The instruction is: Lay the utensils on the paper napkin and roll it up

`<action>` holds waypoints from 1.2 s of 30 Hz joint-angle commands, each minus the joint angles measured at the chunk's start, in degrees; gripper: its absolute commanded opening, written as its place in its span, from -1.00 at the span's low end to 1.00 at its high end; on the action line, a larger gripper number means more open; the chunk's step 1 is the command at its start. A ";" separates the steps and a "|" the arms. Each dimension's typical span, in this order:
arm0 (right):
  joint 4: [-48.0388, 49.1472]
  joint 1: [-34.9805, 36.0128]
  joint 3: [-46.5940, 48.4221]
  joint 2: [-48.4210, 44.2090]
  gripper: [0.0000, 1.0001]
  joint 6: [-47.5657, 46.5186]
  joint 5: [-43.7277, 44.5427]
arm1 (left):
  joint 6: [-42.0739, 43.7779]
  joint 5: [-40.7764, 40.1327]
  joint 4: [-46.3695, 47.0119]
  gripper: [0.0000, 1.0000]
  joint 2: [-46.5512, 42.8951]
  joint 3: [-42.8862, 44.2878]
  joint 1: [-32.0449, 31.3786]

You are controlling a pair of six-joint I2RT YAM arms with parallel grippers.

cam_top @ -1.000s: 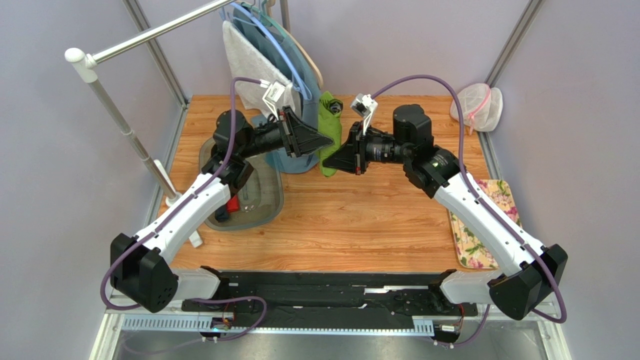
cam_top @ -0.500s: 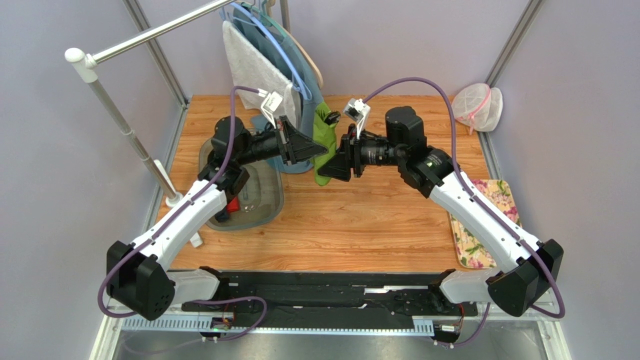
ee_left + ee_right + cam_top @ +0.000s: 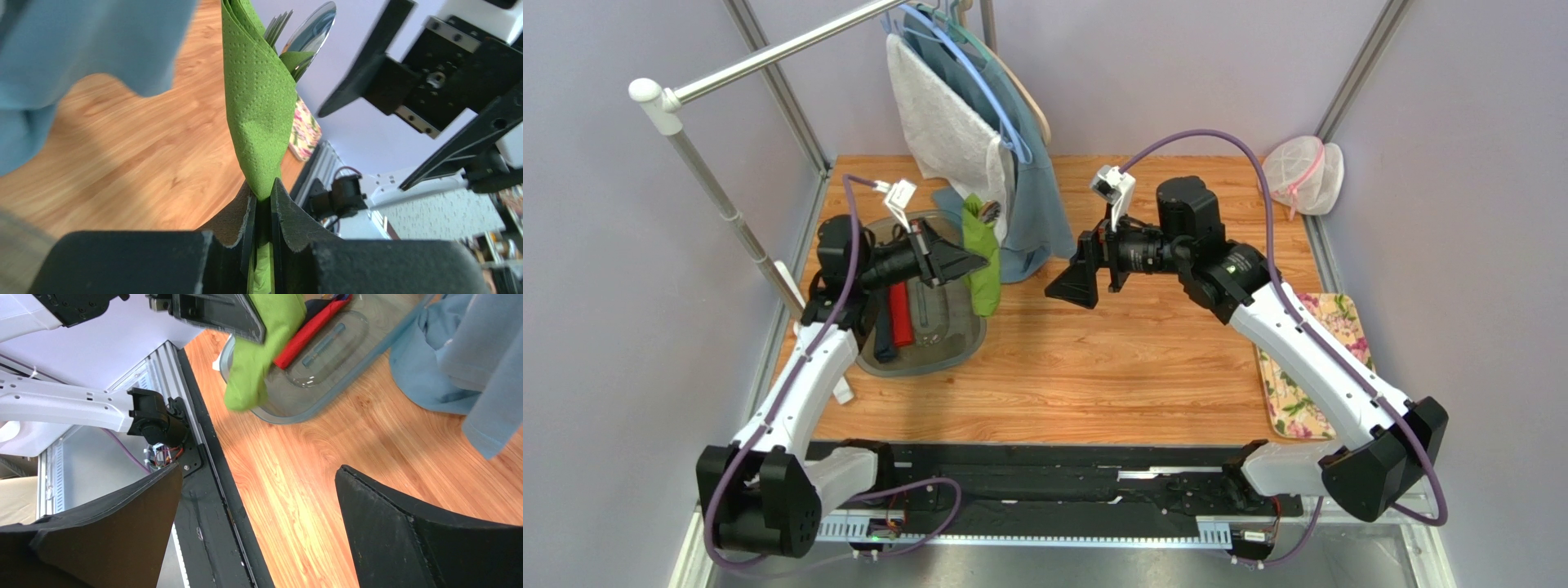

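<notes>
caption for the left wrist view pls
Left claw pinches the rolled green napkin, fork and spoon poking from its top.

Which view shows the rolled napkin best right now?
Left wrist: the paper napkin stands upright in the middle of the frame, pinched in the left gripper, with the spoon and fork poking out on top. Top external shows it small; right wrist catches only one end.

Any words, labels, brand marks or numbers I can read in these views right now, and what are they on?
No text can be read in any view.
The paper napkin, pinched in the left gripper: plain green, embossed dots only.
The flowered mat: floral pattern, no lettering.
The right arm's black housing: any marking is too small to read.
</notes>
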 commanded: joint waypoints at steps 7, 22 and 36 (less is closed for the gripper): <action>-1.64 -2.44 -1.78 -4.19 1.00 -2.35 1.86 | 13.48 -5.05 -21.81 -1.00 -1.12 -1.45 14.97; -3.75 -4.99 -1.26 -4.19 1.00 -2.88 2.21 | 13.41 -10.96 -15.15 -1.00 22.60 2.86 15.15; -4.80 -8.42 -1.35 -4.63 1.00 -3.49 2.21 | 15.34 -5.59 -13.12 -0.96 40.82 12.17 16.12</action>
